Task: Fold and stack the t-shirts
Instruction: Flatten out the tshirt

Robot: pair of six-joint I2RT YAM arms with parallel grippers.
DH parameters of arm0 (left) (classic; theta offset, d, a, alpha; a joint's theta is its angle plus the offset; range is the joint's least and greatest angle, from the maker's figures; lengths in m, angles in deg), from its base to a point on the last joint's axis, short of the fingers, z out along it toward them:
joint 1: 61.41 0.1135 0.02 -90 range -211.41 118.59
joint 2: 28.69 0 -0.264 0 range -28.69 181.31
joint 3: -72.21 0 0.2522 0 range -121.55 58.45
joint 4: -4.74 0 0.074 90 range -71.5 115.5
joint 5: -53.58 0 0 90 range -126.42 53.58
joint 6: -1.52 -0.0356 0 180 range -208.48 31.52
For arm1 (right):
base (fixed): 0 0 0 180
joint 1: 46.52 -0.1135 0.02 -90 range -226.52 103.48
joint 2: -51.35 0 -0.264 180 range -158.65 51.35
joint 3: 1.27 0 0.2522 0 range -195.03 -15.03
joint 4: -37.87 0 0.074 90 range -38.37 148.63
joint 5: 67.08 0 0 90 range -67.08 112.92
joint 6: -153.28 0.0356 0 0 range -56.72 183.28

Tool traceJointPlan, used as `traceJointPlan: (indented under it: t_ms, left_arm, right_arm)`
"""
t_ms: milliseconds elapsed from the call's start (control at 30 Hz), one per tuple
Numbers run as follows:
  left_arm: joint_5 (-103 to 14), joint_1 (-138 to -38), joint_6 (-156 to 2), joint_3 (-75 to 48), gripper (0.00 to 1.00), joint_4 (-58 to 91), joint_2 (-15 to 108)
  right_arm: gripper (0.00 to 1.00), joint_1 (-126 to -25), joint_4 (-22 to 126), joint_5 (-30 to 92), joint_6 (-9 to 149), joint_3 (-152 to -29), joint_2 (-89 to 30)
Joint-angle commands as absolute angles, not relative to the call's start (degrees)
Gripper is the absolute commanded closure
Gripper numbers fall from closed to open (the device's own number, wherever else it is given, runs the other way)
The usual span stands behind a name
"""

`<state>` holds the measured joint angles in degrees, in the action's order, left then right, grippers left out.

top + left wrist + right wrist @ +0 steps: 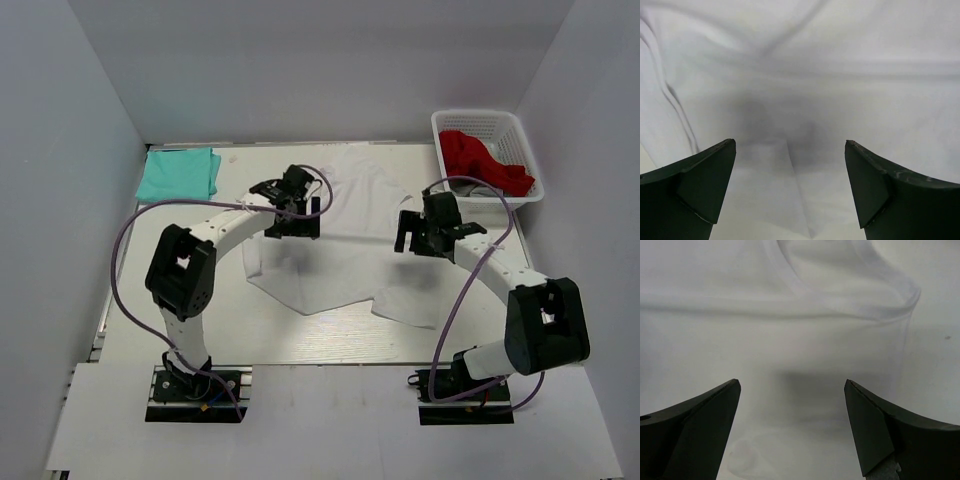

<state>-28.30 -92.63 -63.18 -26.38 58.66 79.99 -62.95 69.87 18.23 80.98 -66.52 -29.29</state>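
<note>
Both jaws wide apart, gripping nothing: left tool (790,142) and right tool (792,382) hang directly over the white t-shirt (340,272), with the mint-teal t-shirt (178,173) well off to the left tool's left.

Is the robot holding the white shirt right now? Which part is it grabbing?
Nothing is held. The left tool and the right tool are both open above the white t-shirt, with no cloth pinched between their fingers.
</note>
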Motion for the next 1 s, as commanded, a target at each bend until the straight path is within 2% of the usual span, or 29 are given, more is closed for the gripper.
traceJointPlan:
  t_ms: [0, 267, 433, 533, 633, 667, 733, 800, 867, 967]
  left_arm:
    - [-25.52, -95.77, -57.65, -22.41, 0.00, 63.32, 76.60]
    - [-19.73, -98.50, -52.18, -18.71, 0.00, 66.84, 78.27]
    - [-19.72, -98.50, -51.39, -18.19, 0.09, 64.38, 80.63]
    - [-20.24, -98.50, -51.39, -19.59, 0.20, 64.91, 83.19]
    - [-20.25, -98.50, -51.39, -19.59, 0.38, 66.13, 84.07]
    - [-19.64, -98.50, -50.87, -19.59, 0.53, 66.14, 84.07]
    - [-18.50, -98.50, -50.86, -18.98, 0.64, 66.14, 82.24]
    - [-18.49, -98.50, -50.34, -18.98, 0.83, 66.66, 80.74]
    - [-17.27, -98.50, -49.64, -18.98, 0.90, 67.19, 79.16]
    - [-17.26, -98.50, -49.63, -18.45, 0.96, 68.51, 76.61]
  right_arm:
    - [0.10, -63.48, 66.32, 17.91, 84.64, -62.76, -29.15]
    - [0.10, -63.13, 64.81, 17.03, 86.13, -60.91, -31.53]
    - [0.10, -63.05, 65.60, 15.89, 86.22, -60.91, -32.67]
    - [0.10, -62.87, 65.87, 14.31, 86.57, -60.65, -33.02]
    - [0.10, -62.96, 66.31, 13.34, 87.01, -61.08, -33.90]
    - [0.10, -62.96, 66.83, 13.34, 86.93, -61.09, -34.16]
    - [0.10, -62.87, 66.83, 12.99, 87.01, -60.83, -34.60]
    - [0.10, -62.96, 66.92, 12.38, 87.19, -60.74, -34.95]
    - [0.10, -62.70, 67.27, 11.94, 87.28, -60.73, -35.39]
    - [0.10, -62.52, 67.54, 10.97, 87.89, -60.82, -36.01]
